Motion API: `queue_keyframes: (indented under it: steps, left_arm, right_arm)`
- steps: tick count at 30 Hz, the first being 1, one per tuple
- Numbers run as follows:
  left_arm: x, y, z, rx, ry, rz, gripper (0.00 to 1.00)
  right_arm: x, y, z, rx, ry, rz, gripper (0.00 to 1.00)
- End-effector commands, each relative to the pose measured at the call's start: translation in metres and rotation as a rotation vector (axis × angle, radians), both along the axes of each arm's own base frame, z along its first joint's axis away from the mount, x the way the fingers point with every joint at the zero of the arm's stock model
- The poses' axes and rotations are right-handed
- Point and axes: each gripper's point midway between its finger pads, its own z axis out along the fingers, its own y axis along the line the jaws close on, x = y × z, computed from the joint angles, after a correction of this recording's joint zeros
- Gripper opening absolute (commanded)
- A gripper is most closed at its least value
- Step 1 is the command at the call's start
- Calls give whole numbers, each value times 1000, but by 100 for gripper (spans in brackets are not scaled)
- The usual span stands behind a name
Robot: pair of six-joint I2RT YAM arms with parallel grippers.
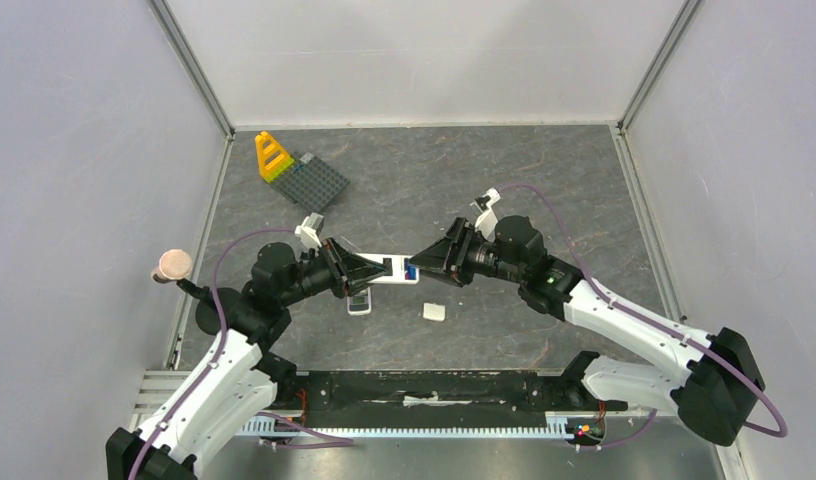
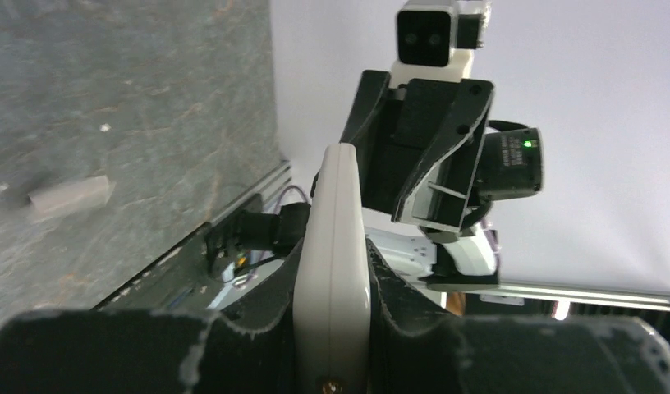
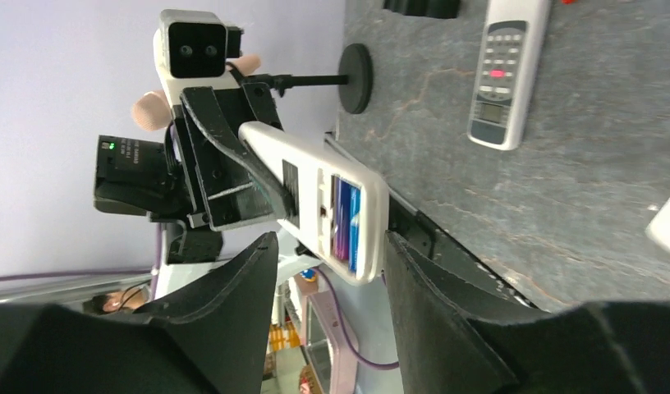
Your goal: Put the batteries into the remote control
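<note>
The white remote control point(image 1: 389, 270) hangs above the table, held at one end by my left gripper point(image 1: 366, 270), which is shut on it. In the left wrist view the remote point(image 2: 336, 205) shows edge-on between the pads of that gripper point(image 2: 336, 254). Its open compartment holds blue-purple batteries point(image 3: 346, 226), also visible from above point(image 1: 411, 270). My right gripper point(image 3: 328, 279) stands open, its fingers point(image 3: 233, 304) straddling the remote's battery end, with a gap on the left side. From above, the right gripper point(image 1: 431, 262) faces the left one.
A second remote point(image 1: 359, 303) lies on the table below the held one, seen too in the right wrist view point(image 3: 504, 74). A small white cover point(image 1: 434, 312) lies nearby. Yellow and grey bricks point(image 1: 299, 170) sit at the back left. A knob on a stand point(image 1: 172, 265) is at the left edge.
</note>
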Motion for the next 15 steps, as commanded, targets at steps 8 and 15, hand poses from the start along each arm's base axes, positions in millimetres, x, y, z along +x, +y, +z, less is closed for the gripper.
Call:
queue_keyframes:
  steps: [8,15]
  left_arm:
    - [9,34,-76,438,-29,62,2]
    - [13,48,-90,558,-27,87,2]
  right_arm:
    - [15,-56,-40,-367,-255,-87,66]
    - [19,-61,-106,-741,-469,100,62]
